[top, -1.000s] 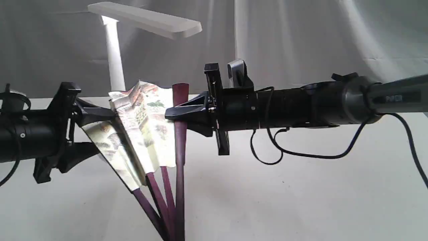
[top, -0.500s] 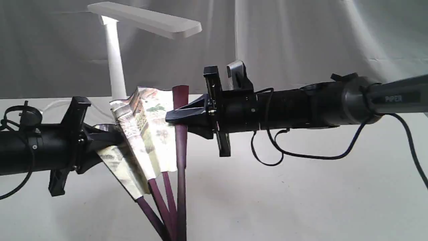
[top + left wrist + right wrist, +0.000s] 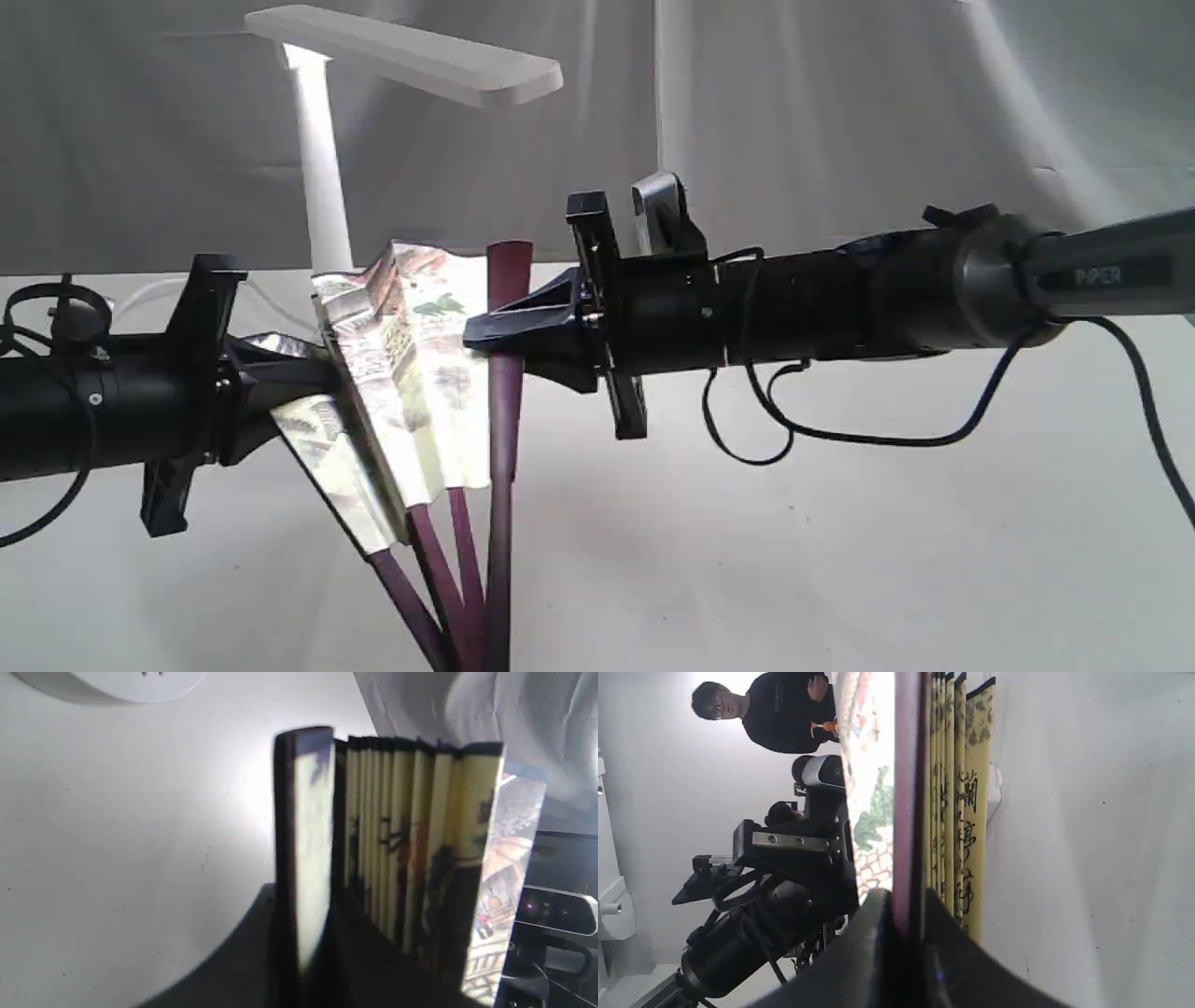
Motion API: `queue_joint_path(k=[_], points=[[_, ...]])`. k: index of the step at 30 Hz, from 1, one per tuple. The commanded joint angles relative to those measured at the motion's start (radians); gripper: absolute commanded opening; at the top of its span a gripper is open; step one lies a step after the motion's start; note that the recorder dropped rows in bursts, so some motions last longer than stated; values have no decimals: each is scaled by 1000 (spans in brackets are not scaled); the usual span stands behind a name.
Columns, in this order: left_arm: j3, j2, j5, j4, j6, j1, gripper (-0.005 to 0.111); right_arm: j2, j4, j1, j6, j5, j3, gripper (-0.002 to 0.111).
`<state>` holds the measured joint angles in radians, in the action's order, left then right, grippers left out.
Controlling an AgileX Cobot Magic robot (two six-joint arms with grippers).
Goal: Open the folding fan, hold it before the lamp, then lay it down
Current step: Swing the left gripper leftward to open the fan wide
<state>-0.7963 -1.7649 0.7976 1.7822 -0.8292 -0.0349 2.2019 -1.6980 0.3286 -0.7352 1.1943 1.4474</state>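
Lower right of the exterior frame, the table [image 3: 887,579] lies bare: free passage. At centre the folding fan [image 3: 411,355] stands part-spread, clamped by the left gripper [image 3: 322,373] and right gripper [image 3: 471,331]; the 2 arms [image 3: 840,299] bar the middle band. Upper left, the lamp [image 3: 317,177] stands behind. A black cable [image 3: 840,432] droops under the right one.

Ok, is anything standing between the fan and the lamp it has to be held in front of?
Nothing visible does. Both the left gripper and the right gripper hold the partly open folding fan, and the lamp stands directly behind it.
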Motion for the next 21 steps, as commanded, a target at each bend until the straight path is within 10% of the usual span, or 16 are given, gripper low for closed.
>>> queue_joint_path(k=[1, 21], points=[[-1, -2, -3, -38, -43, 5, 0, -17, -46, -27, -15, 27, -3, 0], [-1, -2, 44, -38, -68, 5, 0, -68, -46, -191, -11, 27, -3, 0]])
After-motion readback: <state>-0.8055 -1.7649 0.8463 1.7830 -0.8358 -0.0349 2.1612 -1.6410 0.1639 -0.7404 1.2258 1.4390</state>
